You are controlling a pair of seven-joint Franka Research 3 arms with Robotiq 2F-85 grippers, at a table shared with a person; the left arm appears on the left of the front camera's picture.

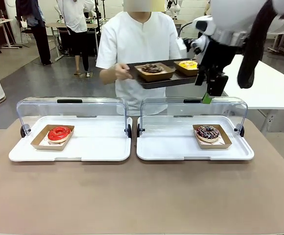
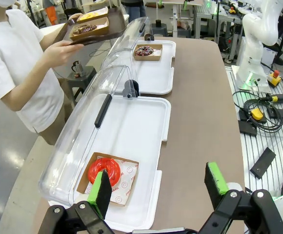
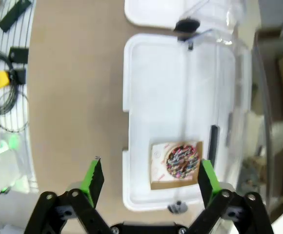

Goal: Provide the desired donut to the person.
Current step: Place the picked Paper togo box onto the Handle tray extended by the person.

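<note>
The person (image 1: 139, 39) in a white shirt stands across the table, holding a dark brown serving tray (image 1: 154, 82) that carries a chocolate donut (image 1: 152, 68) and a yellow donut (image 1: 187, 64). A red donut (image 1: 59, 133) lies in a paper boat on the left white tray (image 1: 98, 147). A chocolate sprinkled donut (image 1: 208, 132) lies on the right white tray (image 1: 171, 144). My right gripper (image 1: 208, 98) hangs open high above the sprinkled donut (image 3: 182, 161), which sits just inside one of its fingers. My left gripper (image 2: 158, 184) is open above the table edge, near the red donut (image 2: 104, 170).
Both white trays have clear hinged lids (image 1: 73, 110) tilted open toward the person. The brown tabletop (image 1: 142, 196) in front of the trays is bare. Cables and tools (image 2: 258, 114) lie on a bench beside the table. Other people stand far back.
</note>
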